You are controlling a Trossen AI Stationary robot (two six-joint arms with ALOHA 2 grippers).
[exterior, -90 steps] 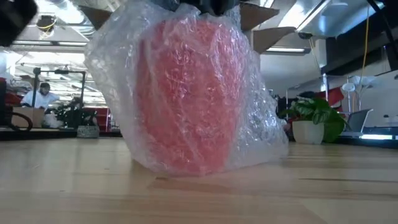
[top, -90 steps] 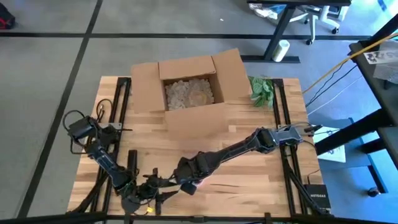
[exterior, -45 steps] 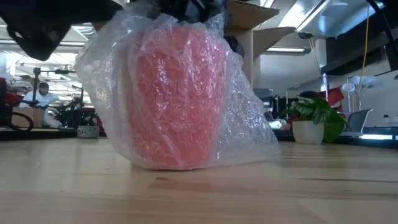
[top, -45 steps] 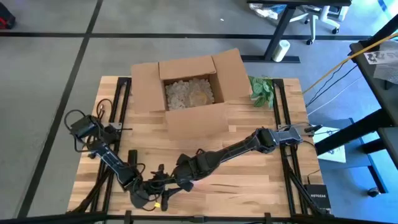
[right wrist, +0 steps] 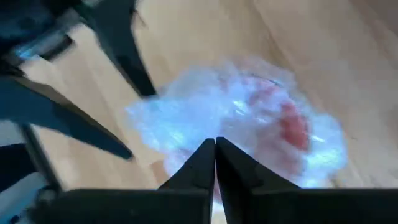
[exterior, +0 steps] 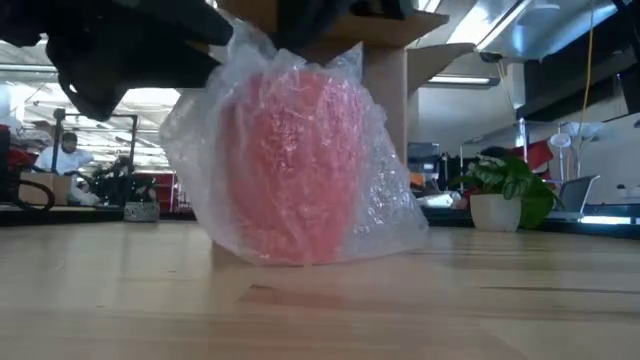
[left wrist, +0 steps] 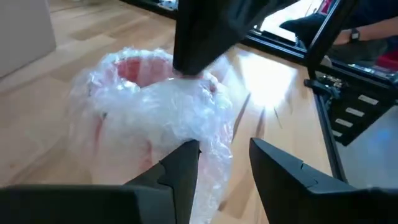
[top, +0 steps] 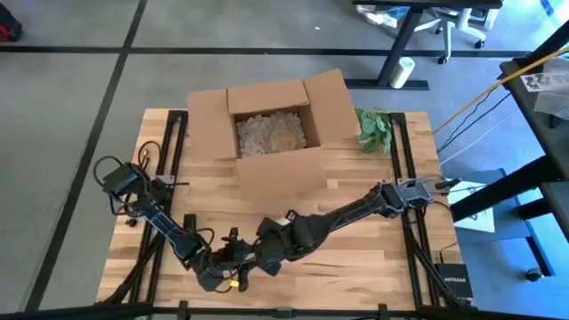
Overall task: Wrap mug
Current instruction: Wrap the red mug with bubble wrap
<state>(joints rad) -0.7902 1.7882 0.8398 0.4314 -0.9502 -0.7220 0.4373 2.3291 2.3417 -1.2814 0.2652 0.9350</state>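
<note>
Wooden table, open cardboard box at its 12 o'clock edge, red mug in bubble wrap standing upright near the 6 o'clock edge
The right gripper has its fingers pressed together on a fold of wrap above the mug's mouth, while the left gripper, fingers apart and holding nothing, sits just beside the bundle at its 9 o'clock; the risk, as I judge it, is that the thin pinch slips or the left fingers snag the loose film as they close, letting the wrap spring open or tipping the mug. Against the picture a second ago, the left arm has swung in from the table's 7 o'clock corner toward the bundle, the bundle has slid a little farther from the low camera, and its trailing skirt of wrap is drawn in tighter
</note>
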